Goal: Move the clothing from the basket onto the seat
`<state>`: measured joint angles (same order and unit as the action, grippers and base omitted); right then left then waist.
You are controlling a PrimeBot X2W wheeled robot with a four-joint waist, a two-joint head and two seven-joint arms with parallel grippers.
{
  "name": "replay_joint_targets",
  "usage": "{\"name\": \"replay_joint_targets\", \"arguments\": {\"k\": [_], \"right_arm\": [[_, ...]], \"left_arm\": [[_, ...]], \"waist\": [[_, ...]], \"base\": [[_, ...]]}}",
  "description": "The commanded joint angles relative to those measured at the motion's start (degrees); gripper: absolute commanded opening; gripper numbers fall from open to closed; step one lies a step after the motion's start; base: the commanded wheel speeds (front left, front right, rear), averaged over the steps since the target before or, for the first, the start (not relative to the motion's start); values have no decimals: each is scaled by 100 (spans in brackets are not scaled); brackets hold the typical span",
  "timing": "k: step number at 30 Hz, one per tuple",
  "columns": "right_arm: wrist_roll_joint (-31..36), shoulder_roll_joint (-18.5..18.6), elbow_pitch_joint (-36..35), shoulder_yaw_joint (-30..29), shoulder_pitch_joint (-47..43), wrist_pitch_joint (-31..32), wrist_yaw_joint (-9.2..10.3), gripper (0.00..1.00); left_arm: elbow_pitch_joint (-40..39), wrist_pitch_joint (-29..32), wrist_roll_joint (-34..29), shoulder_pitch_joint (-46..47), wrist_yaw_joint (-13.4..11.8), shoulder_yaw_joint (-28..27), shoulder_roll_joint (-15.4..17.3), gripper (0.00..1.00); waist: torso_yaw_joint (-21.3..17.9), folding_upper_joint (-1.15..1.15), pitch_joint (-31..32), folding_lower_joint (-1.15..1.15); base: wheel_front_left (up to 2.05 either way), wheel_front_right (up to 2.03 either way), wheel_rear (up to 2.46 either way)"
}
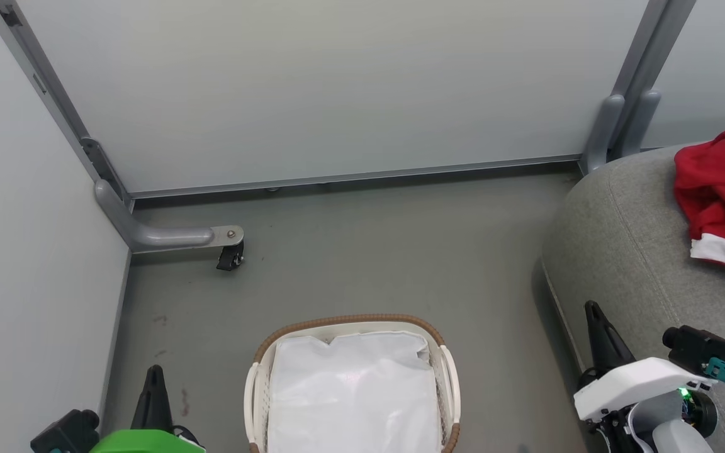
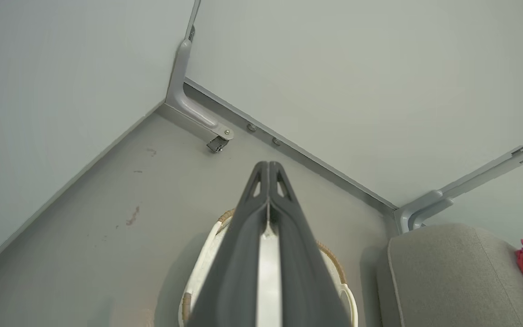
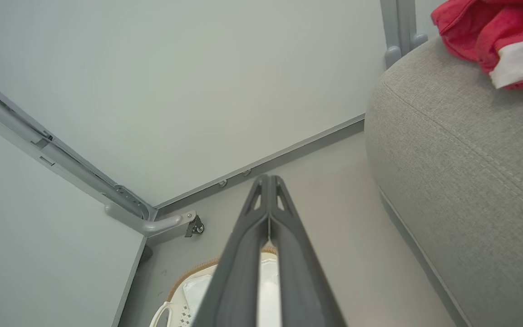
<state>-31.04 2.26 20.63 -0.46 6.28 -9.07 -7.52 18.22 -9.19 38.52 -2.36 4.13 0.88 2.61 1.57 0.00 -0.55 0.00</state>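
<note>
Grey panels around; basket shows just its liner, clothing on the seat; left gripper, right gripper pressed together, empty; looks finished; nothing left to fetch.

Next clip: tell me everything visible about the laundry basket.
The oval white plastic laundry basket with a brown woven-look rim stands upright on the grey floor, apart from the grey sofa cushion on its right. Its perforated sides carry a white handle each. A white liner sheet covers its inside, with no garment on it. Nothing else touches it; its near end is cut off.
</note>
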Motion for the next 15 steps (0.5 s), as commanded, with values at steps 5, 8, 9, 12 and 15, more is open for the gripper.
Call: {"name": "replay_joint_targets", "arguments": {"k": [5,8,9,12,15], "right_arm": [[-612,34,-160,-73,49,139,1,0],[-858,36,-184,-97,47,203,1,0],[-949,37,-193,-106,46,226,1,0],[-1185,39,-216,-130,44,287,2,0],[-1426,41,-239,-154,42,352,2,0]], "left_arm": [[-129,137,524,237,61,-94,17,0],[-143,202,744,270,72,-124,18,0],[-148,223,822,281,77,-135,18,0],[-161,285,1032,311,90,-165,19,0],[-174,348,1242,338,102,-194,20,0]], "waist": [[-8,0,2,0],[-13,0,3,0],[-14,0,3,0],[-19,0,4,0],[-23,0,5,0]], "base": [[0,0,0],[0,0,0],[0,0,0],[0,0,0],[0,0,0]]}}
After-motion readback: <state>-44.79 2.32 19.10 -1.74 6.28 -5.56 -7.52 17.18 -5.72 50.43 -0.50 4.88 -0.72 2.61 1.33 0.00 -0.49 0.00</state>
